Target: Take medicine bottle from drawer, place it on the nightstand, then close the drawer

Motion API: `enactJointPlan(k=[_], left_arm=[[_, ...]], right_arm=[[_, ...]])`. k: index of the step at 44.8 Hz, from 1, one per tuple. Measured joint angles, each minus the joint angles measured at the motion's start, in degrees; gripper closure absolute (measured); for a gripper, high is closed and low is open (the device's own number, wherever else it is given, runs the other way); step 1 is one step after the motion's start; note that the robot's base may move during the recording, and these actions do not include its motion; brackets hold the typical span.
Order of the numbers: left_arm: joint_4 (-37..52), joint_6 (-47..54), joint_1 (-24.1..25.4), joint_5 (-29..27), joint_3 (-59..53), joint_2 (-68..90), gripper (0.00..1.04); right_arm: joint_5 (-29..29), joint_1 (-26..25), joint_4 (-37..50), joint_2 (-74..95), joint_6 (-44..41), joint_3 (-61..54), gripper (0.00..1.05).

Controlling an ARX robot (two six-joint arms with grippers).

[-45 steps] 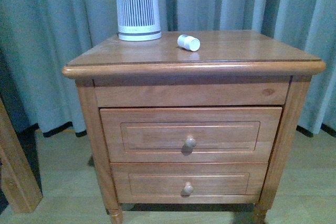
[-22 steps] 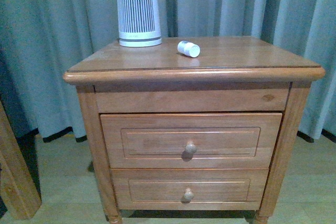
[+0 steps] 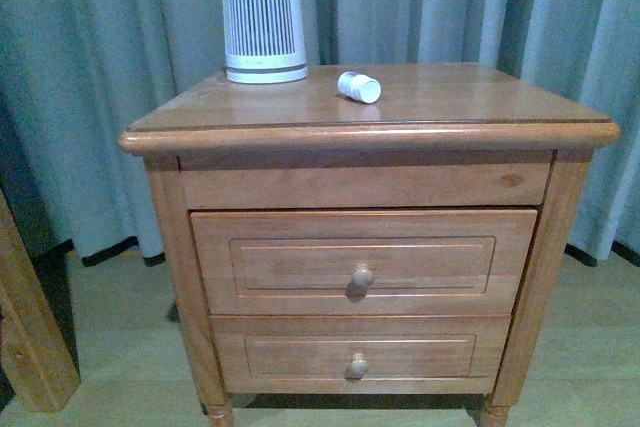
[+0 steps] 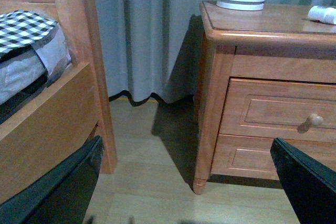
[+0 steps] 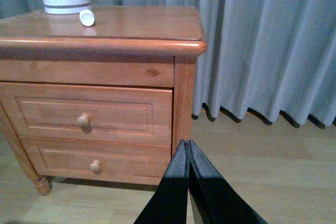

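The medicine bottle [image 3: 359, 87] lies on its side on top of the nightstand [image 3: 470, 105], beside the ribbed appliance; it also shows as the medicine bottle [image 5: 86, 18] and, at the picture's edge, the medicine bottle [image 4: 322, 14]. The drawer [image 3: 300, 262], the taller one with a round knob [image 3: 362, 276], is pushed in. Neither arm shows in the front view. My left gripper [image 4: 186, 145] is open above the floor, left of the nightstand, holding nothing. My right gripper [image 5: 187, 145] is shut and empty, low in front of the nightstand's right corner.
A tall white ribbed appliance [image 3: 262, 12] stands at the back left of the top. The shallower drawer [image 3: 300, 355] is shut below. A wooden bed frame [image 4: 58, 114] with bedding stands left of the nightstand. Grey curtains [image 3: 100, 67] hang behind. The floor [image 5: 262, 171] is pale wood.
The front view has shifted a little, so the nightstand sits slightly higher in it than a second ago. The bottle and both drawers have not moved.
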Motion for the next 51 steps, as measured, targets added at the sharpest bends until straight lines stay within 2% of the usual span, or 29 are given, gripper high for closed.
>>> enactJointPlan(k=[8, 12, 19, 27, 39, 41, 51], left_arm=[[0.0, 0.0, 0.0, 0.0, 0.0, 0.0, 0.06], [0.0, 0.0, 0.0, 0.0, 0.0, 0.0, 0.06], [0.0, 0.0, 0.0, 0.0, 0.0, 0.0, 0.06], [0.0, 0.0, 0.0, 0.0, 0.0, 0.0, 0.06], [0.0, 0.0, 0.0, 0.0, 0.0, 0.0, 0.06], [0.0, 0.0, 0.0, 0.0, 0.0, 0.0, 0.06], [0.0, 0.0, 0.0, 0.0, 0.0, 0.0, 0.06]], right_arm=[[0.1, 0.0, -1.5, -3.4, 0.0, -1.0, 1.01], [0.1, 0.0, -10.9, -11.1, 0.0, -1.0, 1.01], [0.0, 0.1, -11.8, -13.3, 0.0, -1.0, 1.01], [0.0, 0.1, -11.8, -13.4, -0.2, -1.0, 0.72], [0.0, 0.1, -11.8, -13.4, -0.2, -1.0, 0.13], [0.0, 0.1, -11.8, -13.4, -0.1, -1.0, 0.06], [0.0, 0.1, -11.8, -13.4, -0.2, -1.0, 0.07]])
